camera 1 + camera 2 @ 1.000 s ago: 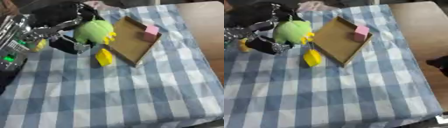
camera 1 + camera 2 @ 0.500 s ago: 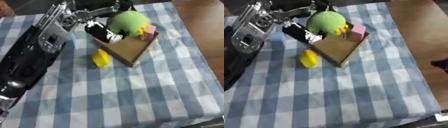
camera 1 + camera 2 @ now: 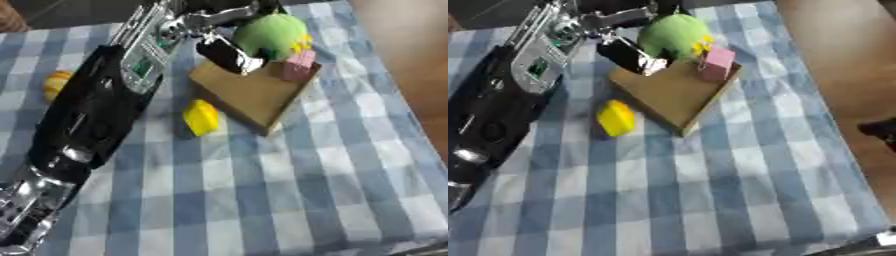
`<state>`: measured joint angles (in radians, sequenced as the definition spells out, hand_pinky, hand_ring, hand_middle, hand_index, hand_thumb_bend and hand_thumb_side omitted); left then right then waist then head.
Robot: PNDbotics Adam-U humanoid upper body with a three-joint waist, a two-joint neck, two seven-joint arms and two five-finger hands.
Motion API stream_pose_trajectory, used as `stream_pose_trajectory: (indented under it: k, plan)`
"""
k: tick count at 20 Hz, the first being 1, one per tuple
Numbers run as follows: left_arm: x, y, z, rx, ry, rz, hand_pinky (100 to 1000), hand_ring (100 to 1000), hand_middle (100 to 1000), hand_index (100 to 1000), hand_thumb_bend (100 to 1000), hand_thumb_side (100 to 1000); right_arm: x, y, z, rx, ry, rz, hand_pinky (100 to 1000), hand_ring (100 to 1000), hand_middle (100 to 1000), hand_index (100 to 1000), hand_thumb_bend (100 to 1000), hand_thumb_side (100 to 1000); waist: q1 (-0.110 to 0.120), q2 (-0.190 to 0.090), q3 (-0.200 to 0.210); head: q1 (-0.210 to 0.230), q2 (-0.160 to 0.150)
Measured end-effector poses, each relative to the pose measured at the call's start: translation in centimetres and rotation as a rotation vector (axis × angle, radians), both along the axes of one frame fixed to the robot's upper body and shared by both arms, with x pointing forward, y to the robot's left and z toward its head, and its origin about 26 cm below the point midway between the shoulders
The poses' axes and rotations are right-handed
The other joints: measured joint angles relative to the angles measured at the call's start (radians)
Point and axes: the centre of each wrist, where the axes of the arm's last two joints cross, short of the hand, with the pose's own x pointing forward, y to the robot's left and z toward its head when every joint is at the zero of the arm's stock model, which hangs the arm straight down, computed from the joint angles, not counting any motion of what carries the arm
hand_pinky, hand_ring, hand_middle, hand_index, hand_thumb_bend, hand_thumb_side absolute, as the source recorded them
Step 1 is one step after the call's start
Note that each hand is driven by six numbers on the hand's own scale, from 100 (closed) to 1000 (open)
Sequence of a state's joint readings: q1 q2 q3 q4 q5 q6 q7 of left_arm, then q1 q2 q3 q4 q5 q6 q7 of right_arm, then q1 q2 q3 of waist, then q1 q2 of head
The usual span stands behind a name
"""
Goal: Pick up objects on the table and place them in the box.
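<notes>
The robot's left arm reaches in from the lower left across a bench (image 3: 262, 200) covered in a blue and white checked cloth. Its left robot hand (image 3: 229, 52) has its dark fingers curled round a round, green plush toy with yellow trim (image 3: 269, 34), and holds it over the far end of a shallow, brown cardboard box (image 3: 249, 92). The toy hangs directly above the box's far corner, just beside a small pink block (image 3: 716, 63) that already stands inside; the box floor lies straight below the toy, so lowering and opening the fingers appears to be all the coming move needs. The box's long axis runs diagonally, from the near edge toward the far right. Counted: one green toy in the hand, one pink block in the box, one yellow rounded block (image 3: 201, 117) on the cloth just beside the box's near left edge, and one small orange and yellow object (image 3: 56, 83) at the far left, partly hidden behind the arm. There is one box. The right robot hand shows only partly, at the right edge of the right eye view, so the left is the nearer to everything.
</notes>
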<state>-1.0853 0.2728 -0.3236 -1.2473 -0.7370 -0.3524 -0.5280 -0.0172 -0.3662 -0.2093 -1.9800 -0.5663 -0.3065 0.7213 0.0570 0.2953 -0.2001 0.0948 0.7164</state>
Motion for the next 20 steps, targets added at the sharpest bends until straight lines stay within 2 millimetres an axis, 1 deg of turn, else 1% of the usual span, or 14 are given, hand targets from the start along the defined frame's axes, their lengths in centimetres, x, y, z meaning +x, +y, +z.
stream_pose_trajectory:
  k: [6, 8, 9, 10, 11, 12, 13, 14, 15, 16, 17, 20]
  plan:
    - [2.1, 0.5, -2.5, 0.078, 0.014, 0.018, 885, 818, 733, 863, 100, 245, -0.1, -0.1, -0.1, -0.004, 0.007, -0.012, 903, 807, 734, 900, 100, 527, 0.0, 0.0, 0.004, -0.005, 0.004]
    - [2.6, 0.8, -3.1, 0.102, 0.015, 0.018, 901, 839, 764, 902, 100, 247, -0.2, -0.1, -0.2, -0.003, 0.011, -0.016, 903, 807, 734, 900, 100, 527, 0.0, 0.0, 0.006, -0.008, 0.004]
    - [2.8, 1.0, -3.5, 0.115, 0.016, 0.017, 925, 873, 808, 936, 100, 243, -0.2, -0.1, -0.3, -0.002, 0.012, -0.017, 903, 807, 734, 900, 100, 527, 0.0, 0.0, 0.007, -0.008, 0.004]
    - [3.1, 1.1, -3.8, 0.132, 0.02, 0.017, 941, 900, 843, 962, 100, 271, -0.2, -0.1, -0.3, 0.0, 0.012, -0.017, 903, 807, 734, 900, 100, 527, 0.0, 0.0, 0.007, -0.009, 0.004]
    - [3.2, 1.3, -4.1, 0.152, 0.023, 0.017, 972, 945, 887, 998, 100, 405, -0.2, -0.1, -0.3, 0.0, 0.012, -0.017, 903, 807, 734, 900, 100, 526, 0.0, 0.0, 0.007, -0.009, 0.004]
    - [3.4, 1.5, -4.3, 0.172, 0.026, 0.017, 998, 978, 922, 1000, 119, 659, -0.2, -0.1, -0.3, 0.001, 0.013, -0.018, 903, 807, 734, 900, 100, 527, 0.0, 0.0, 0.007, -0.009, 0.004]
    - [3.6, 1.7, -4.5, 0.19, 0.028, 0.02, 1000, 1000, 942, 1000, 196, 788, -0.2, -0.1, -0.3, 0.001, 0.014, -0.018, 903, 807, 734, 900, 100, 527, 0.0, 0.0, 0.007, -0.009, 0.004]
    - [3.7, 1.9, -4.7, 0.205, 0.03, 0.025, 1000, 1000, 971, 1000, 292, 943, -0.2, -0.1, -0.3, 0.0, 0.015, -0.019, 903, 807, 734, 900, 100, 527, 0.0, 0.0, 0.007, -0.009, 0.005]
    - [3.9, 2.1, -4.9, 0.217, 0.032, 0.033, 1000, 1000, 994, 1000, 370, 1000, -0.2, -0.1, -0.3, 0.0, 0.015, -0.02, 903, 806, 734, 900, 100, 527, 0.0, 0.0, 0.007, -0.009, 0.005]
    - [4.0, 2.2, -5.0, 0.226, 0.032, 0.044, 1000, 1000, 997, 1000, 410, 1000, -0.2, -0.1, -0.3, -0.001, 0.016, -0.021, 903, 806, 734, 900, 100, 527, 0.0, 0.0, 0.007, -0.009, 0.005]
    - [4.1, 2.4, -5.0, 0.232, 0.031, 0.056, 1000, 1000, 997, 1000, 426, 1000, -0.2, -0.1, -0.4, 0.0, 0.017, -0.021, 903, 806, 734, 900, 100, 527, 0.0, 0.0, 0.007, -0.009, 0.005]
    - [4.3, 2.8, -5.2, 0.225, 0.02, 0.105, 1000, 1000, 1000, 1000, 515, 1000, -0.2, -0.1, -0.4, 0.0, 0.018, -0.022, 903, 806, 734, 900, 100, 527, 0.0, -0.001, 0.007, -0.01, 0.005]
